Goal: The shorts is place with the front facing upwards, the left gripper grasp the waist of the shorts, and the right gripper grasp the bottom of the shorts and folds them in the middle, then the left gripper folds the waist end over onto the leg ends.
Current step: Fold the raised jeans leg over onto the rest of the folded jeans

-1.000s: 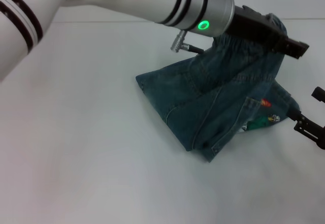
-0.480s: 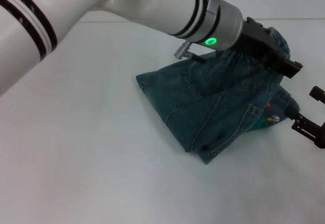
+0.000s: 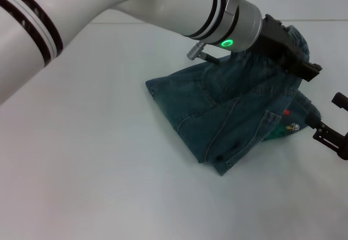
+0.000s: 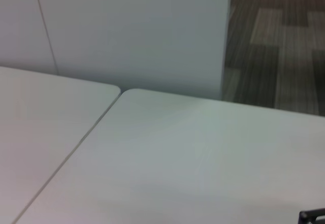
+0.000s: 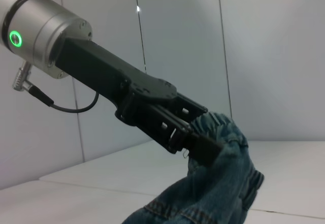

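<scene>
- The shorts (image 3: 228, 117) lie folded lengthwise on the white desk (image 3: 98, 164), towards its far right part, with one end raised off the surface.
- The left gripper (image 3: 296, 60) reaches across from the left side on its white-and-silver wrist, a green ring lit on the wrist.
- Its jaws are wide open at the waist of the shorts (image 5: 223, 132), the gathered elastic band; the right wrist view shows the black fingers (image 5: 203, 145) at that ruffled edge and the denim hanging down below them.
- The waist is up in the air above the far right part of the desk, over the rest of the cloth.
- The leg ends (image 3: 157, 96) rest flat on the desk, on the side of the pile nearer the middle.
- A small colourful patch (image 3: 288, 124) shows at the right of the pile.
- The right gripper (image 3: 331, 134) sits low by the desk's right edge, just beside the shorts; I cannot tell how its jaws stand.
</scene>
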`<action>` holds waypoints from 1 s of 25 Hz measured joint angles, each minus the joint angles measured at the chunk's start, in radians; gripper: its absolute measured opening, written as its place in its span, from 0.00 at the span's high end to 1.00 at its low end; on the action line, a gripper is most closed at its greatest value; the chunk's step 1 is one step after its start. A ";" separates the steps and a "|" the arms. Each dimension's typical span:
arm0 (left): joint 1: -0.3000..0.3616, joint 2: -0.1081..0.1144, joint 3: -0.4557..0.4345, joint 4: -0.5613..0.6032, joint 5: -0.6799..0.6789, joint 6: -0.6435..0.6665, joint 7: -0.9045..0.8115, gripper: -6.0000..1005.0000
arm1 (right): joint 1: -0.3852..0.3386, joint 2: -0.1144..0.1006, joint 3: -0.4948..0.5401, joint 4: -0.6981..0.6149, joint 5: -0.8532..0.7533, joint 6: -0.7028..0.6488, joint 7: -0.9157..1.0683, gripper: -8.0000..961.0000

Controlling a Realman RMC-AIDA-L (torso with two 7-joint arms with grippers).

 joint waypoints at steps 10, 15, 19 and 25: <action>0.009 0.004 -0.075 0.009 0.012 0.010 -0.096 0.12 | 0.003 0.000 -0.004 0.001 -0.001 0.000 -0.001 0.08; 0.009 0.005 -0.078 0.005 0.015 0.018 -0.114 0.12 | 0.004 0.000 -0.004 0.001 -0.001 -0.002 -0.002 0.08; 0.006 0.006 -0.053 0.002 0.052 0.032 -0.103 0.12 | 0.005 0.000 -0.006 0.001 0.001 -0.002 -0.002 0.08; 0.018 0.001 0.021 0.037 0.130 0.012 -0.100 0.12 | 0.011 0.000 -0.003 0.001 0.000 -0.003 -0.002 0.08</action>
